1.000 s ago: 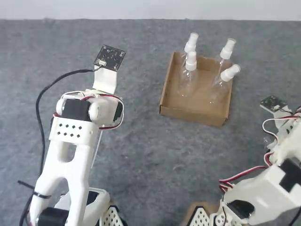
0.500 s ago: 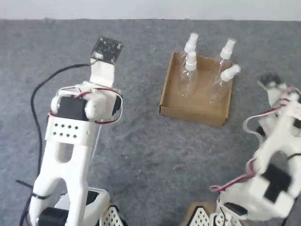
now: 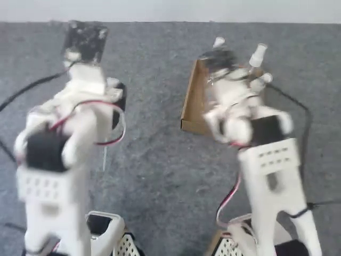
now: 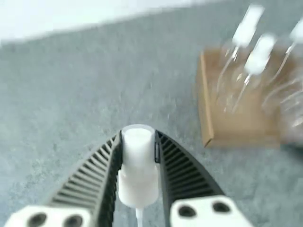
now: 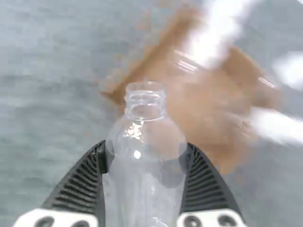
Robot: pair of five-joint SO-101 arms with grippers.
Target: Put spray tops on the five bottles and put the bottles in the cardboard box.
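My left gripper (image 4: 137, 137) is shut on a white spray top (image 4: 137, 163), whose thin dip tube hangs down from it. My right gripper (image 5: 146, 149) is shut on a clear bottle (image 5: 145, 109) with an open neck and no top. In the high view the left arm (image 3: 58, 144) stands raised at the left and the right arm (image 3: 256, 133) is raised in front of the cardboard box (image 3: 189, 106). Several clear bottles with white spray tops (image 3: 258, 53) (image 4: 258, 54) stand in the box, also seen from the left wrist.
The grey felt table (image 3: 160, 170) lies between the two arms. The box's brown wall (image 4: 236, 130) is to one side of the left gripper, and the blurred box (image 5: 213, 118) lies just beyond the held bottle. Red and white cables hang from both arms.
The right arm has swung from the table's right edge to in front of the box, lifting the bottle. The left arm has risen.
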